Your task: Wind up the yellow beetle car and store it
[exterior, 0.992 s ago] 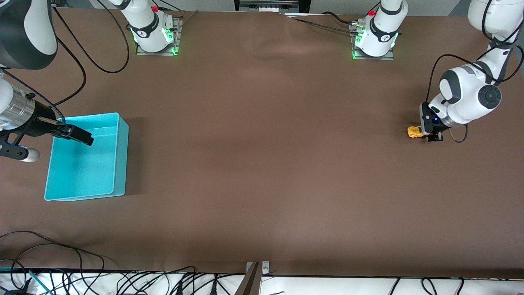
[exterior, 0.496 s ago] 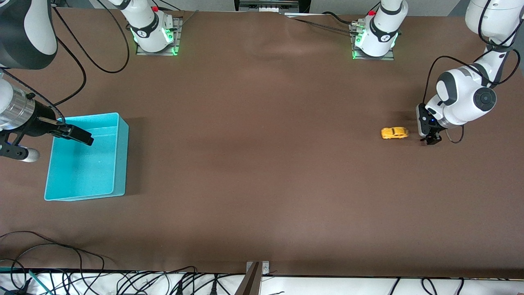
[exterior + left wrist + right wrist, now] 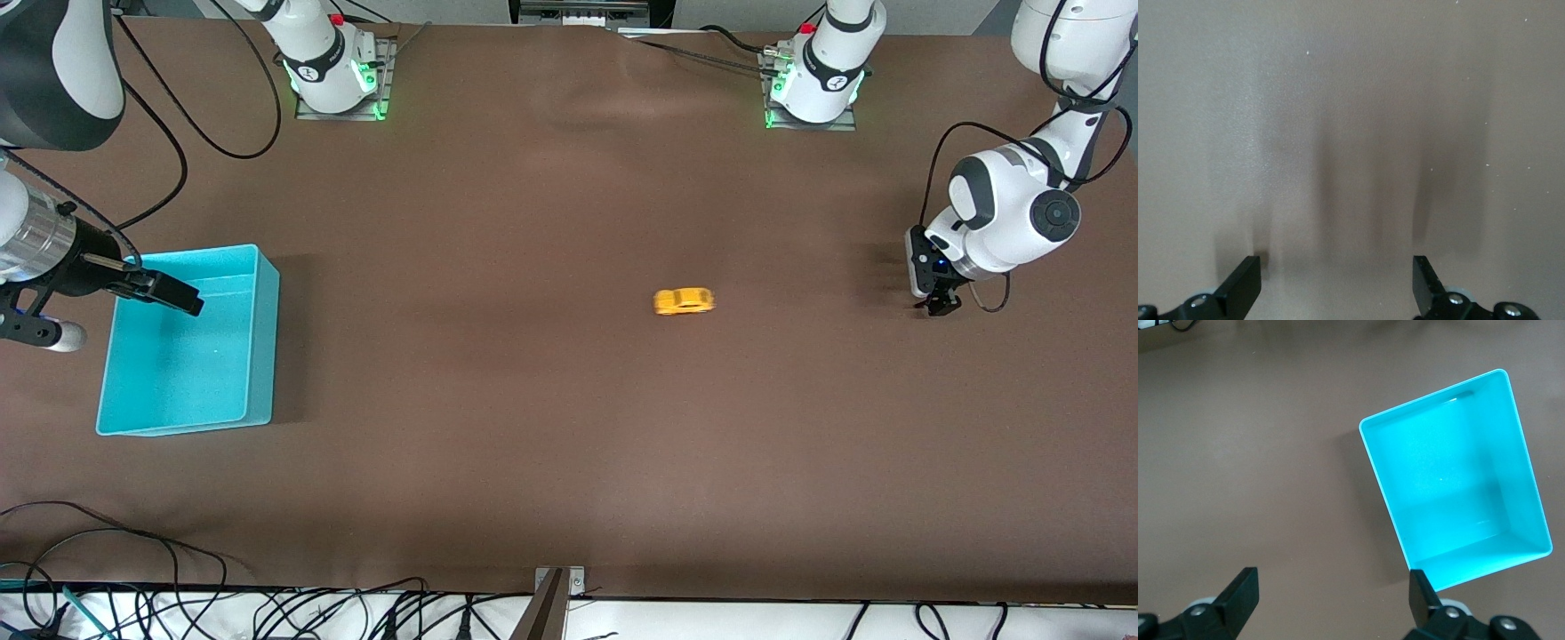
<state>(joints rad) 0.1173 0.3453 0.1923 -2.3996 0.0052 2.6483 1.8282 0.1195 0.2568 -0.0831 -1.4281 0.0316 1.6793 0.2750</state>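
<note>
The yellow beetle car (image 3: 684, 301) is sitting loose and blurred mid-desk (image 3: 569, 427), well apart from the turquoise bin (image 3: 263, 342) at the right arm's end. Left tool (image 3: 935, 300), fingers apart, is hanging low over bare desk. Right tool (image 3: 164, 293), fingers apart, is waiting over the bin's rim. Winding looks finished; next, the right tool must catch the car and bin it

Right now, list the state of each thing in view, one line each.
yellow beetle car: free on the table, upright on its wheels, blurred.
turquoise bin: upright, open, nothing in it.
left gripper: open, holds nothing, low over the table.
right gripper: open, holds nothing, over the bin.
</note>
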